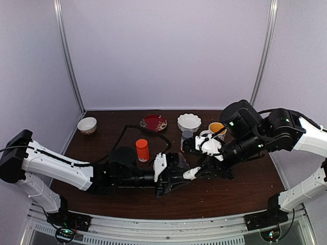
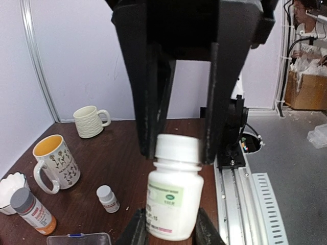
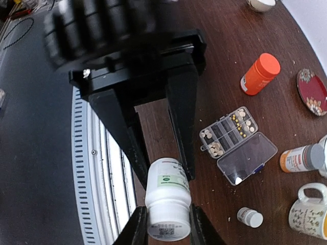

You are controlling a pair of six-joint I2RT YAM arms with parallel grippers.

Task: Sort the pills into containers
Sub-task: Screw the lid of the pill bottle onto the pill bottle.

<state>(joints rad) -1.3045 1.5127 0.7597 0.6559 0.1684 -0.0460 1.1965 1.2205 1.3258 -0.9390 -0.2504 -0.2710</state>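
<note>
While both arms meet high over the middle of the brown table (image 1: 127, 201), they share one white bottle (image 2: 171, 199) with a green and white label. The left gripper (image 2: 169, 230) is clenched on the bottle's body, its two fingers pressed to either side at the bottom edge of the left wrist view. The right gripper (image 3: 168, 227) is clamped on the other end, and in the left wrist view its black fingers reach down from the top of the frame onto the white cap (image 2: 176, 149). The pill box (image 3: 229, 131) lies flat on the table, right of centre in the right wrist view. It is apart from both grippers, and its clear lid (image 3: 248, 157) is folded back toward the lower right. The pills (image 3: 208, 134) sit as pale specks in the cells at both ends of the box, with a few yellowish ones among those at the upper right end. Toward the upper right of that frame stands an orange bottle (image 3: 260, 74), with a red plate (image 3: 312, 92) beyond it at the right edge. Below the plate, also at the right edge, is a grey-capped bottle (image 3: 301, 158) with an orange label. A small white bottle (image 3: 250, 217) and a flowered mug (image 3: 309, 209) fill the lower right corner. In the left wrist view a cream ribbed mug (image 2: 91, 121) stands farther back on the left.
</note>
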